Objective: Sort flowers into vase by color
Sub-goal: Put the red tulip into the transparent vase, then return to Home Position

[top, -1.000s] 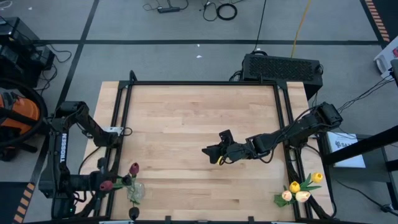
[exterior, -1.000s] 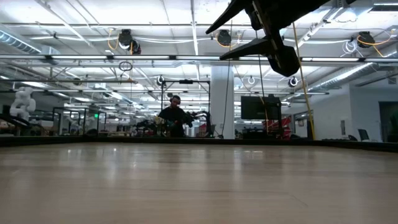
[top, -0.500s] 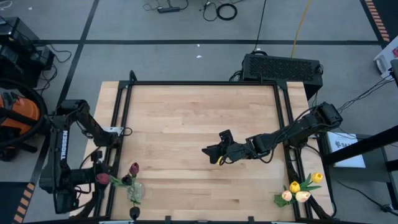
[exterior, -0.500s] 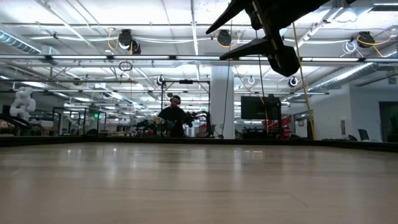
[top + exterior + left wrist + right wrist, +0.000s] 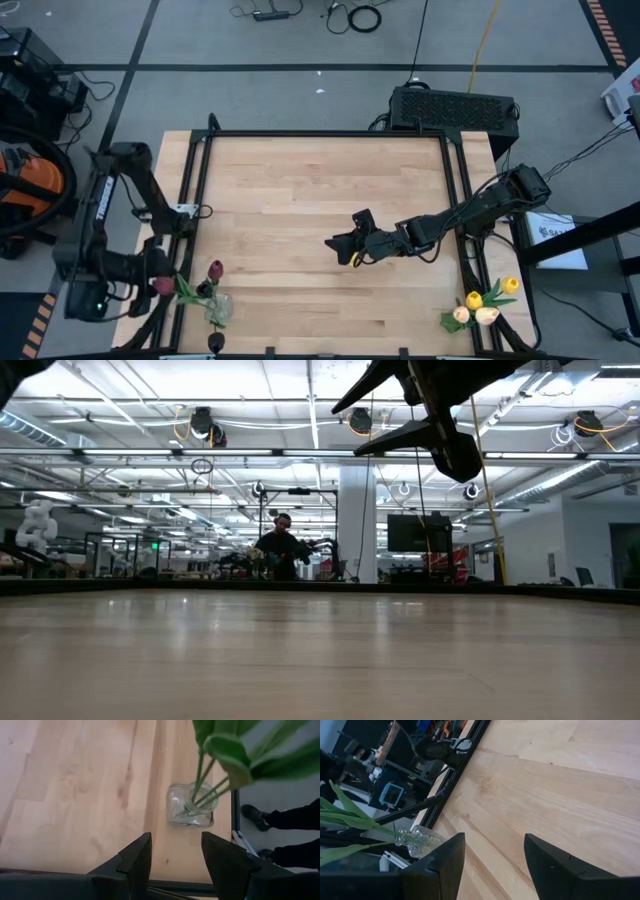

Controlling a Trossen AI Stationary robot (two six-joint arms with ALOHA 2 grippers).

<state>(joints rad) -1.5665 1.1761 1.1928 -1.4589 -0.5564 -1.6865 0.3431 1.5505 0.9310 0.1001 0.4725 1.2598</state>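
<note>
A small glass vase stands at the table's near left corner. Two dark red flowers have their stems in its mouth; one head leans out toward the left. Their green leaves spread above it. My left gripper hovers open left of the vase, slanting down toward it, with nothing between its fingers. My right gripper hangs open above the middle of the table, holding nothing. Yellow and pale peach flowers stand at the near right corner.
A black frame rail runs around the wooden table top. The right wrist view shows the vase far off past the open fingers. A person's legs and shoes stand on the floor beyond the near left corner.
My left gripper has risen and drawn back a little from the near edge, tipping as it went, its fingers open throughout. The vase stays in place, but the red flower leaning left has shifted a little to the left and away from the near edge. My right arm has kept still.
</note>
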